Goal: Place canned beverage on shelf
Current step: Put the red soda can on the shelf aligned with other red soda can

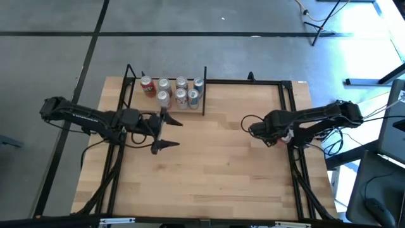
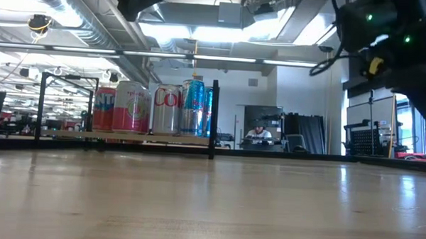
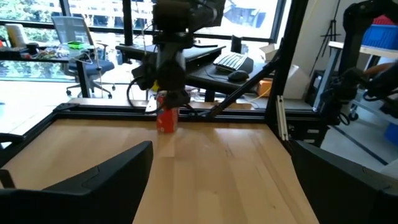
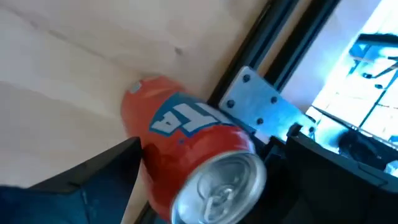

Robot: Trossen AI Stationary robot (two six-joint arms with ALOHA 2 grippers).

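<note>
We see the right end effector [image 4: 205,180] lowered over an orange soda can [image 4: 186,149] that stands upright near the right edge of the wooden surface [image 1: 209,164], close to the black metal frame rail [image 4: 292,43] and a silver corner bracket [image 4: 261,106] bolted to it. In the right wrist view the two dark fingers [image 4: 93,180] stand wide apart, one on each side of the can, and we cannot tell whether either one touches it; the can still rests on the surface. From the left wrist view we see the same can [image 3: 166,118] directly beneath the right arm's wrist.

The left end effector [image 1: 166,132] hovers over the left part of the surface, just in front of the shelf [image 1: 166,109], with its fingers [image 1: 166,145] spread wide and nothing between them.

The shelf, a light-wood ledge framed by thin black rods, sits at the far left of the surface. We count seven cans [image 1: 172,92] already standing on it in two rows, among them a red one [image 1: 147,87] at the left end and blue-and-silver ones toward the right. In the low view these cans [image 2: 156,109] stand upright side by side on the ledge. The orange soda can is well apart from the shelf, on the opposite side of the surface.
</note>
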